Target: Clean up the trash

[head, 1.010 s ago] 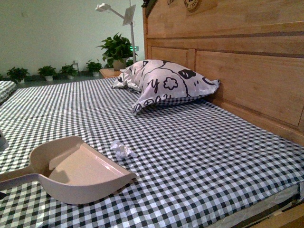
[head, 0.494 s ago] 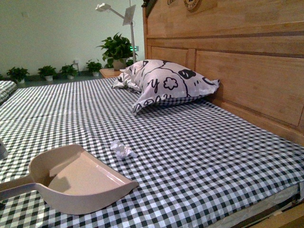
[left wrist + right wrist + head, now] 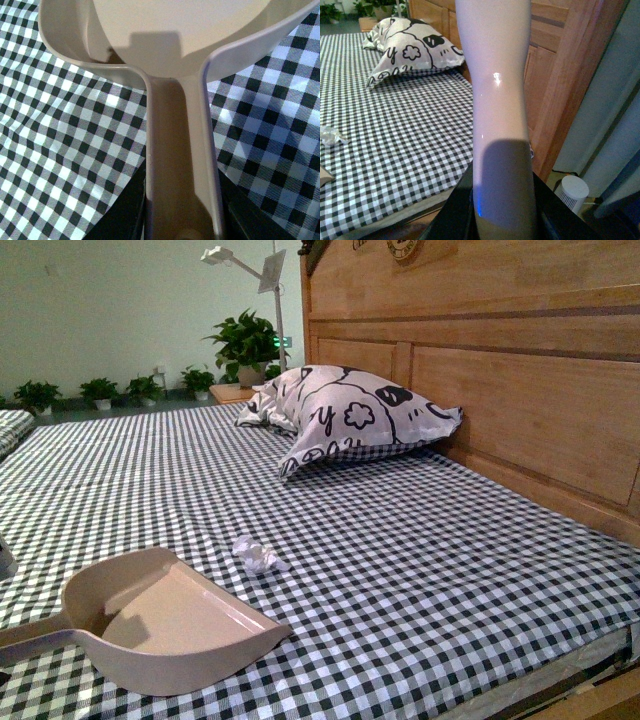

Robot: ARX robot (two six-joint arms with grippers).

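Well, your left gripper (image 3: 182, 222) was squeezed tight on the beige dustpan (image 3: 170, 625) by its handle, and your right gripper (image 3: 502, 215) was squeezed on a long pale handle (image 3: 495, 100). The paper ball (image 3: 257, 555) sat on the checked sheet (image 3: 450, 570) just past the dustpan's open edge, not touching it. If you pushed too fast, I think the light ball could roll away, or the edge could bunch up the sheet. Nothing stood between them. The pillow (image 3: 345, 415) and wooden headboard (image 3: 520, 390) were far behind.

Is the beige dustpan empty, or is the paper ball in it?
Empty. The beige plastic dustpan shows a bare pan, and the small crumpled white paper ball lies outside it on the checked sheet.
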